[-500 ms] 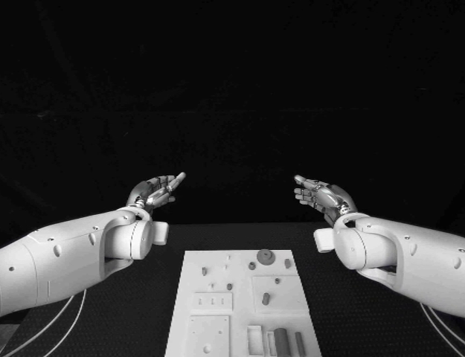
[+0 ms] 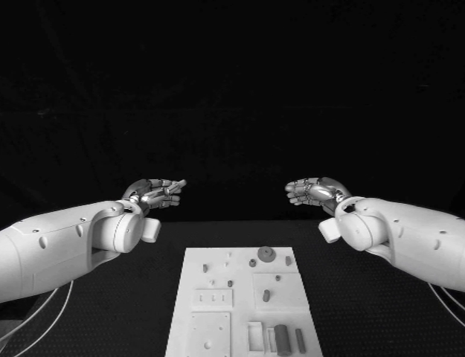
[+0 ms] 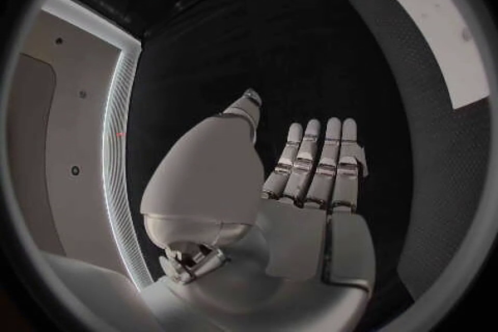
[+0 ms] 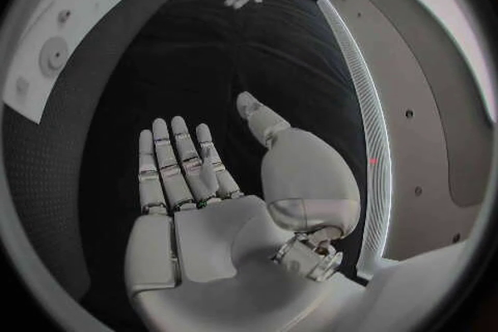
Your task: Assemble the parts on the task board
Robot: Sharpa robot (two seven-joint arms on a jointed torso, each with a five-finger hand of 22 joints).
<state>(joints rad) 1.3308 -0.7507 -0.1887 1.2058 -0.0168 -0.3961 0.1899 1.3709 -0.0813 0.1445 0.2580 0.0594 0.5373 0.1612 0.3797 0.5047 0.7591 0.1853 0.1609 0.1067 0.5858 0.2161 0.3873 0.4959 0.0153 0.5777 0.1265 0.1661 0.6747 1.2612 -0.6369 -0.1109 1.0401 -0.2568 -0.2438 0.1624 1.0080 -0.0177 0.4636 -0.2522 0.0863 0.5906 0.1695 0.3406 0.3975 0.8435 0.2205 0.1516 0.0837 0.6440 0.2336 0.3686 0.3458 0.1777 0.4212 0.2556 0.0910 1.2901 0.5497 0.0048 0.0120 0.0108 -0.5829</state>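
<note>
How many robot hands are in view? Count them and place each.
2. The left hand is raised beyond the task board's far left corner; the right hand beyond its far right corner. Both hold nothing.

Backdrop: I see plain black behind the table (image 2: 103,297), which has a dark, finely textured top. Pale cables (image 2: 39,316) trail along its near side.

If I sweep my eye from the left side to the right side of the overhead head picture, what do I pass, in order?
Left arm → left hand → task board → right hand → right arm. Both hands are open, raised beyond the board and holding nothing.
</note>
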